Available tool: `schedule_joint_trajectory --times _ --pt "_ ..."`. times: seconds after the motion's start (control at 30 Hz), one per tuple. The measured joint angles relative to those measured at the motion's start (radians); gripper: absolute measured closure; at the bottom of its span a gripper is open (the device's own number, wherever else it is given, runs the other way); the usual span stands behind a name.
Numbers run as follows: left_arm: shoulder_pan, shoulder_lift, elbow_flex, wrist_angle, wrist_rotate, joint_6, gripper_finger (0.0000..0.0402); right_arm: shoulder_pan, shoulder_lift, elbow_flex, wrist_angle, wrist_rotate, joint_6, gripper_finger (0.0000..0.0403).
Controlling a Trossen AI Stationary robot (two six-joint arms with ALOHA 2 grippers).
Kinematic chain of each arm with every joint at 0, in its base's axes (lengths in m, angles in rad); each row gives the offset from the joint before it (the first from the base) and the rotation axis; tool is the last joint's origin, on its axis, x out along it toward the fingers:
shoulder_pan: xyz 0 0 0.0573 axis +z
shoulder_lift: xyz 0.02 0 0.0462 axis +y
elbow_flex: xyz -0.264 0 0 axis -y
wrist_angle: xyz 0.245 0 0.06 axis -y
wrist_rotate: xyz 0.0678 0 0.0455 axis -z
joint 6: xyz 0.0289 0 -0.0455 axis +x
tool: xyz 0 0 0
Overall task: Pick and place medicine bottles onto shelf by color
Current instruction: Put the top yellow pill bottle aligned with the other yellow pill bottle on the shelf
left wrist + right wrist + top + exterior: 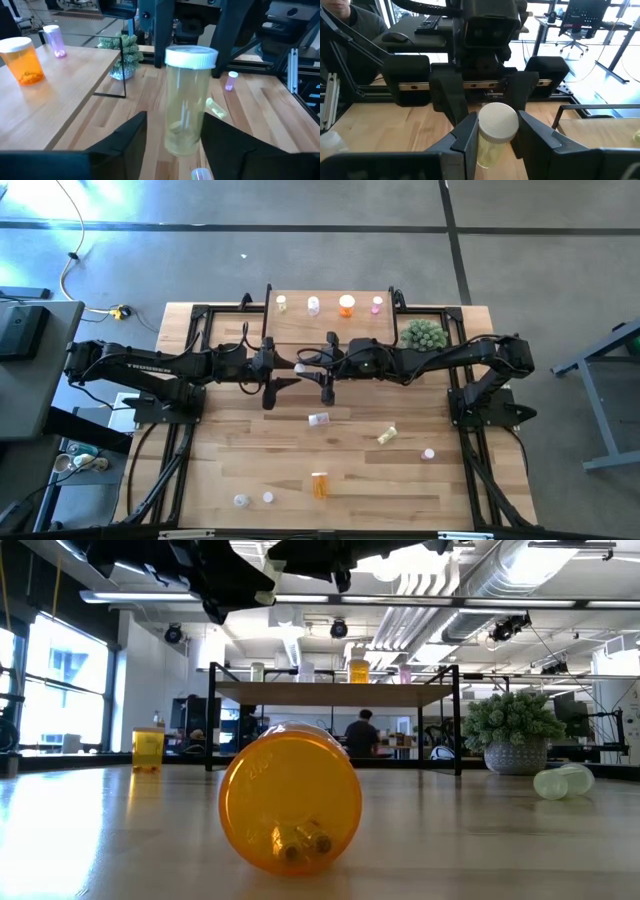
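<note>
While both arms are stretched level toward each other above the middle of the surface [250, 470], just in front of the shelf [330, 330], a single pale yellow-green bottle [186, 100] is found between their tips. The right pincer [492, 137] is seen clenched on this bottle just below its white cap, one dark finger pressed on either side. The left pincer [172, 132] is brought up around the lower body of the same bottle, with its fingers [127, 132] standing close on both sides; whether they are already pressing on the plastic cannot be told. The bottle is held upright and raised clear of the surface. Its body is translucent, something small and pale can be made out near its bottom, and its cap is ridged around the edge.

On the shelf top, four bottles are stood in a row along the far edge: a yellowish one [282, 304], a pale one [313, 305], a larger orange one [346, 305] and a pink one [377, 304]. Other bottles are scattered over the surface: a clear one [318, 419] lying just in front of the pincers, a yellow-green one [387, 435] on its side, a small pink one [428, 453], an orange one [319, 485] lying nearer the front edge, and two small white-capped ones [254, 499] near the front left. A green spiky plant [422, 334] is set beside the right end of the shelf.
</note>
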Motion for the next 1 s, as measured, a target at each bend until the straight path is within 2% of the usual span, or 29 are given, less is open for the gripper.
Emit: schedule_joint_trajectory --times 0.37,0.67,0.8,1.0 --pt "-0.001 0.000 0.000 0.000 0.003 0.001 0.0314 0.000 0.000 0.000 -0.008 0.002 0.000 0.0299" --pt "-0.001 0.000 0.000 -0.001 0.003 0.001 0.0314 0.000 0.000 0.000 -0.009 0.002 0.000 0.0297" --pt "-0.001 0.000 0.000 -0.007 0.003 0.001 0.0314 0.000 0.000 0.000 -0.016 0.002 0.001 0.0270" --pt "0.000 0.000 0.000 -0.008 -0.005 0.000 0.0314 0.000 -0.024 0.000 -0.037 0.000 0.023 0.0200"
